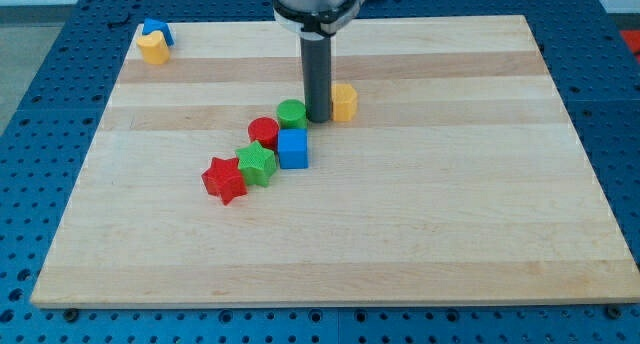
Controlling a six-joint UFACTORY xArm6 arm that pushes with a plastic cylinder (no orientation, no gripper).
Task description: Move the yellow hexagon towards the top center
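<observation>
The yellow hexagon (344,102) stands on the wooden board (450,214), a little above the view's centre. My tip (319,119) is at the hexagon's left side, touching or nearly touching it. A green cylinder (291,113) sits just left of my tip. Below it a red cylinder (264,132), a blue cube (292,149), a green star (257,165) and a red star (224,179) form a diagonal cluster running to the lower left.
At the board's top left corner a yellow block (153,49) stands against a blue block (157,30). The arm's body (315,4) hangs over the board's top centre. A blue perforated table surrounds the board.
</observation>
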